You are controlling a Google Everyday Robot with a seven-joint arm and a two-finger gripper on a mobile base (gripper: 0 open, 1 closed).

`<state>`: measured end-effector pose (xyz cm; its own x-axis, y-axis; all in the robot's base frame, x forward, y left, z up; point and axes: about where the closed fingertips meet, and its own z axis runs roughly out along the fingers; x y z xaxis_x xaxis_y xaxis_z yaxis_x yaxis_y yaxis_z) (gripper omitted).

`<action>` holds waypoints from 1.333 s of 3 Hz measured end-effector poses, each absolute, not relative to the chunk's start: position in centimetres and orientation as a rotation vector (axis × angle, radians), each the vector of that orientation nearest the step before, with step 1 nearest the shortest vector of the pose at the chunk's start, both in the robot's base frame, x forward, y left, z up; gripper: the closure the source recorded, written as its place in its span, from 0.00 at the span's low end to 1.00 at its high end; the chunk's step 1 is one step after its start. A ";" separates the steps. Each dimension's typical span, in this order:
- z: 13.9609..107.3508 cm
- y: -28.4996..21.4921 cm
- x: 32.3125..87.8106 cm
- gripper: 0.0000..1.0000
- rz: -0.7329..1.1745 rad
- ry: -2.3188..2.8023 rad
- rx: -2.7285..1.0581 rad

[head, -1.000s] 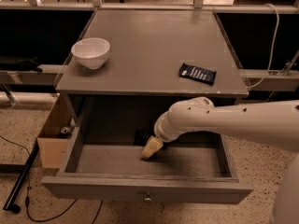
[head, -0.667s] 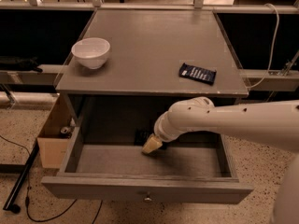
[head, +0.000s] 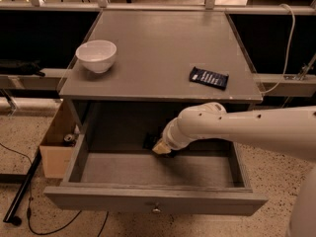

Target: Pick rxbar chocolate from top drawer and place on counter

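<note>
The top drawer (head: 153, 201) is pulled open below the counter (head: 148, 48). My gripper (head: 161, 148) reaches down into the drawer near the middle of its open part, at the end of the white arm (head: 237, 130). A small dark object (head: 148, 141), probably the rxbar chocolate, lies near the middle of the drawer's open part, right beside the gripper's tip and partly hidden by it. I cannot tell whether the gripper touches it. A bluish-black bar with white text (head: 209, 77) lies on the counter's right side.
A white bowl (head: 96, 55) stands on the counter's left front. A cardboard box (head: 57, 142) with a can stands on the floor left of the drawer. Black cables and a stand leg lie on the floor at the left.
The gripper has moved a little toward the drawer's back, closer to the dark object. Nothing else has moved.
</note>
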<state>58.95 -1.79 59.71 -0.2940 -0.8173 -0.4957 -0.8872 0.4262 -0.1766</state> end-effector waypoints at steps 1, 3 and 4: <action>59.7 -1.8 58.9 1.00 0.178 2.165 -1.436; 59.9 -1.6 58.0 1.00 0.164 2.209 -1.454; 62.4 -1.7 54.4 1.00 0.092 2.228 -1.448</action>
<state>54.36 -1.72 62.44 -0.3262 -0.8445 -0.4247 -0.8766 0.4384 -0.1985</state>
